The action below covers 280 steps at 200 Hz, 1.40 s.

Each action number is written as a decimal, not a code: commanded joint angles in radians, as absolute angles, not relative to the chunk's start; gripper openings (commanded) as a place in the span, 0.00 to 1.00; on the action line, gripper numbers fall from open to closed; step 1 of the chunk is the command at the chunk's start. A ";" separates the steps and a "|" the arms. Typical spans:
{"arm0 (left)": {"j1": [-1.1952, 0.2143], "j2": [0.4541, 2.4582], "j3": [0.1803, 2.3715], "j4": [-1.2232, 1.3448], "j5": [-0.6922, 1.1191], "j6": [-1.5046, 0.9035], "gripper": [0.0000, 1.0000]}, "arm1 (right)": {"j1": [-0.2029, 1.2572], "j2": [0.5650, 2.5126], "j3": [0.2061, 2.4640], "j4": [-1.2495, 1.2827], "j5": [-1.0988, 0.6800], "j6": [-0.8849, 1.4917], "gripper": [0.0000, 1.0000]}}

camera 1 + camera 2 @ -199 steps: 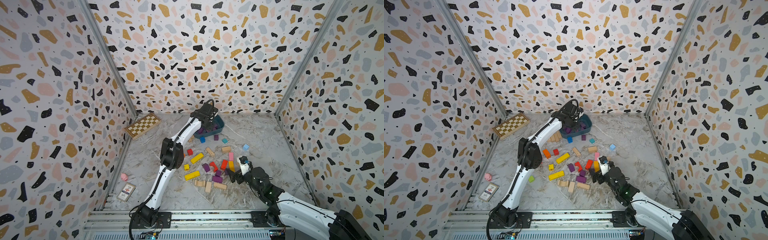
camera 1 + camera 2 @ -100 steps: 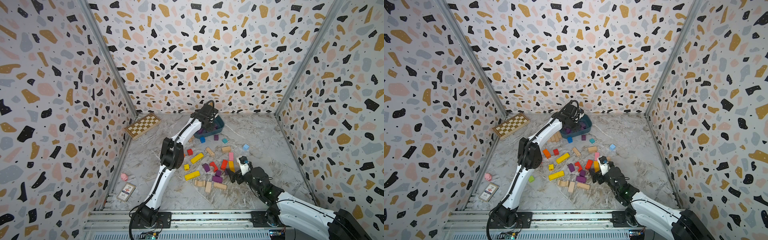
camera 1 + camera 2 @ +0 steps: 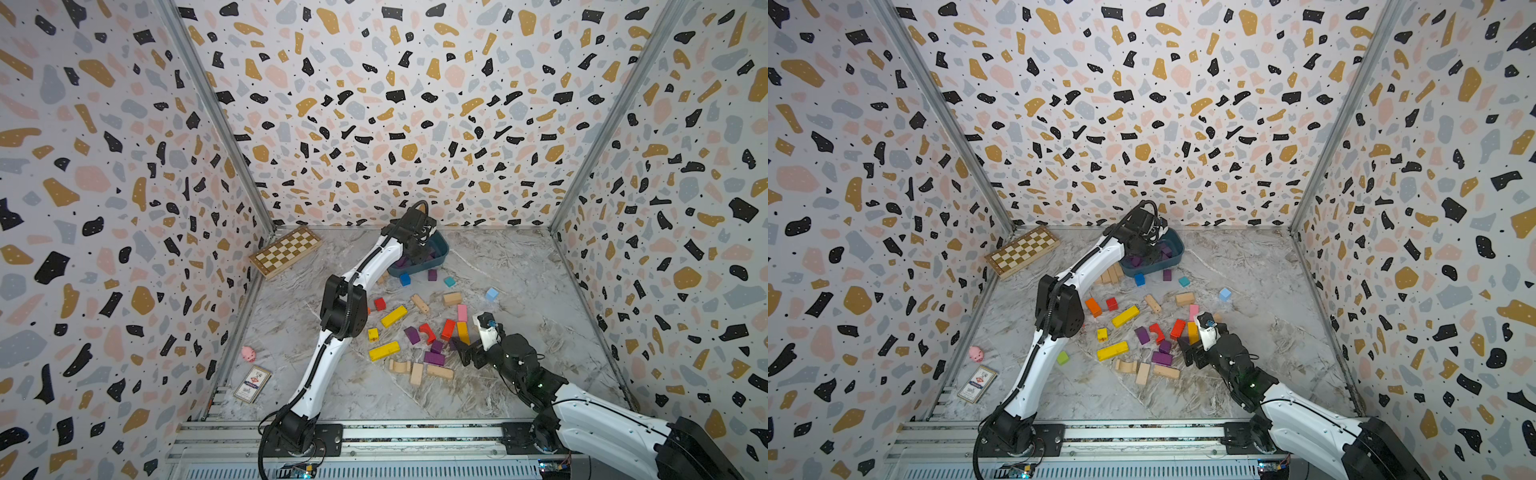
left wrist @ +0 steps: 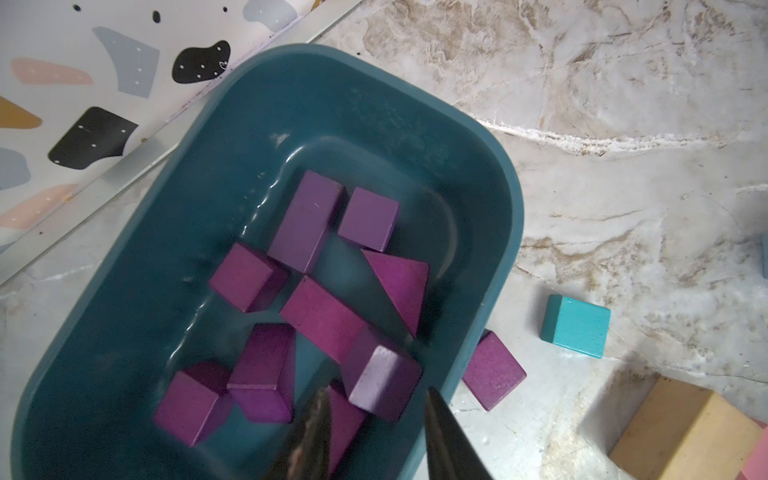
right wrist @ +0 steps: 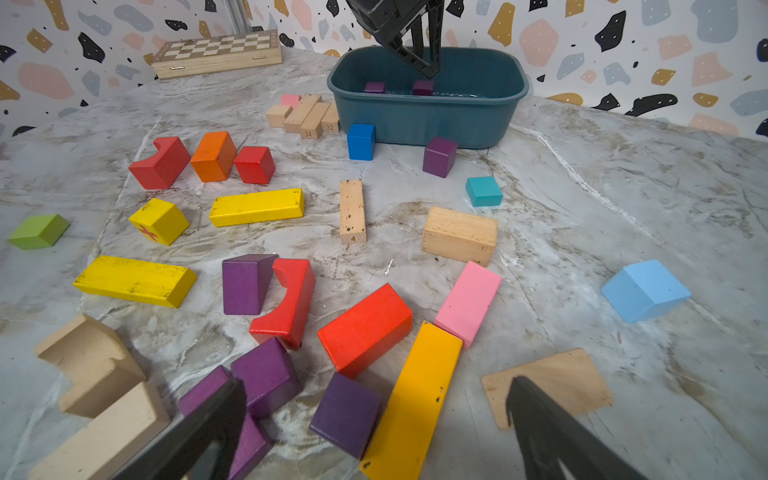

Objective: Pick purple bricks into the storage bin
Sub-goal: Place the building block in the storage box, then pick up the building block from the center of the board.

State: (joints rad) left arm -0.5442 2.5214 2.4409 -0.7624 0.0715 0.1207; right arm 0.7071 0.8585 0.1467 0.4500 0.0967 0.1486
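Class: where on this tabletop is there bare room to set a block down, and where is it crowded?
Bare: marble from the light blue cube to the right wall; the strip between chessboard and pink pig. Crowded: the middle, around the loose purple bricks, and just before the storage bin.

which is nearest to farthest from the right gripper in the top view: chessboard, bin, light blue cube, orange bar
From the right gripper, in a top view:
1. orange bar, just beyond the fingers.
2. light blue cube, farther back, alone on the table.
3. bin, near the back wall.
4. chessboard, back left corner.
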 commanded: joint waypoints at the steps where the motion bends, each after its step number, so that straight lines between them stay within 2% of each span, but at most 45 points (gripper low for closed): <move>1: -0.545 2.519 2.427 -0.749 0.087 0.132 0.38 | 0.710 0.859 0.157 0.468 0.093 0.138 1.00; 48: -0.550 2.459 2.394 -0.755 0.095 0.125 0.50 | 0.710 0.859 0.156 0.468 0.093 0.139 1.00; 82: -0.582 2.401 2.320 -0.749 0.084 0.125 0.63 | 0.711 0.862 0.159 0.468 0.092 0.139 1.00; 136: -0.626 2.354 2.234 -0.725 0.086 0.104 0.78 | 0.710 0.858 0.159 0.467 0.092 0.138 1.00; 280: -0.646 2.480 2.279 -0.735 0.139 0.058 0.70 | 0.710 0.848 0.153 0.466 0.096 0.140 1.00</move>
